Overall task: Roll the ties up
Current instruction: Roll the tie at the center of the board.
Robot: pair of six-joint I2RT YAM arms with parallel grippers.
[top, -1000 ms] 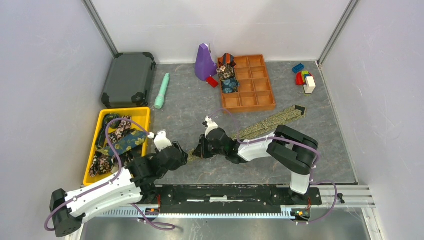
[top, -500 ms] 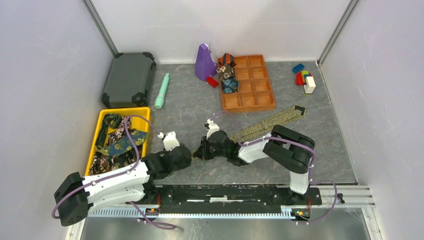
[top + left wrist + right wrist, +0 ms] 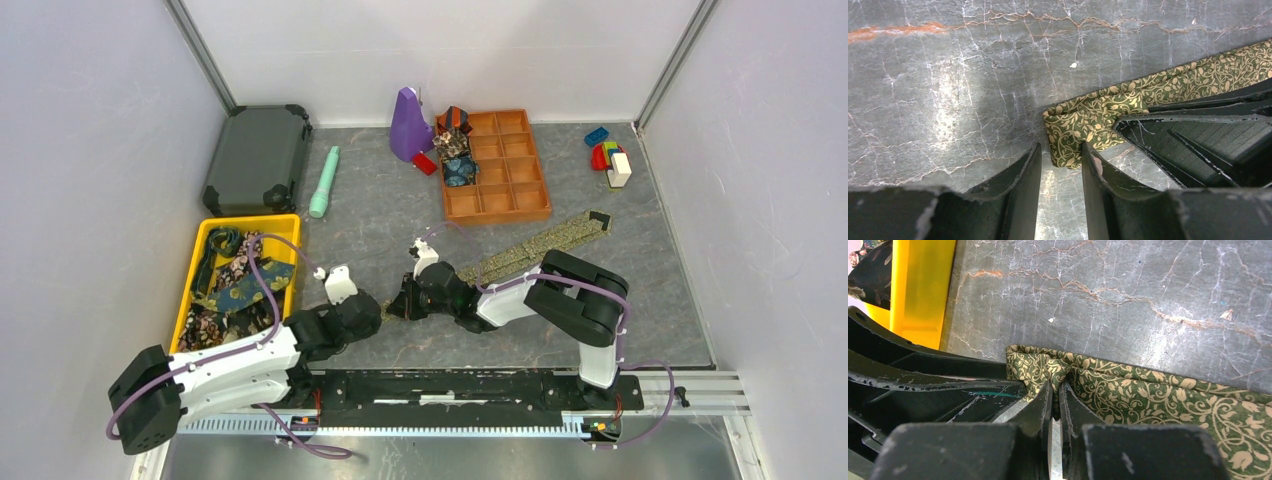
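An olive-gold tie (image 3: pixel 540 243) lies diagonally on the grey table, its near end folded over (image 3: pixel 1075 125). My right gripper (image 3: pixel 402 300) is shut on a pinched fold of that end (image 3: pixel 1055 385). My left gripper (image 3: pixel 372 312) faces it from the left. Its jaws stand a narrow gap apart (image 3: pixel 1061 152), with the corner of the fold just between their tips. The right-hand fingertip (image 3: pixel 1093 162) touches the fabric. More ties lie loose in the yellow bin (image 3: pixel 250 220). Rolled ties (image 3: pixel 455 152) sit in the orange tray (image 3: pixel 515 170).
A dark case (image 3: pixel 257 158) and a teal cylinder (image 3: pixel 324 182) lie at the back left. A purple object (image 3: pixel 408 125) stands by the tray. Toy blocks (image 3: pixel 610 160) sit at the back right. The two grippers are nearly touching over the tie's end.
The left arm came down at the tie's folded end, and its jaws narrowed. The right gripper kept its hold and barely moved.
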